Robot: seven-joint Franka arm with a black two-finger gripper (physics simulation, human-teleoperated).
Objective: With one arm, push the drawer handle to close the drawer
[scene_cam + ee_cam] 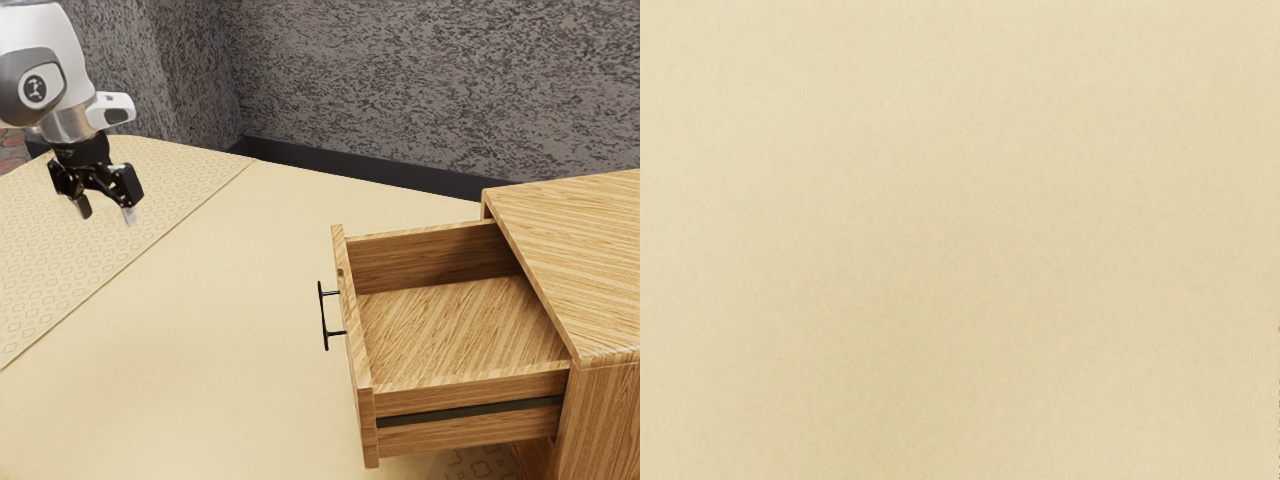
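Note:
My gripper (107,212) hangs at the upper left of the exterior view, its two fingers apart with nothing between them. The wooden drawer (460,335) stands pulled out of its cabinet (575,255), toward the exterior view's left, and its inside is bare. On the drawer's front panel (356,350) is a thin black bar handle (323,318). A wide gap separates the gripper from the handle.
A pale cream surface (220,330) lies below the arm and the drawer, with a patterned strip (60,250) at the exterior view's left. Rough grey walls (400,90) with a dark base band (350,178) stand behind.

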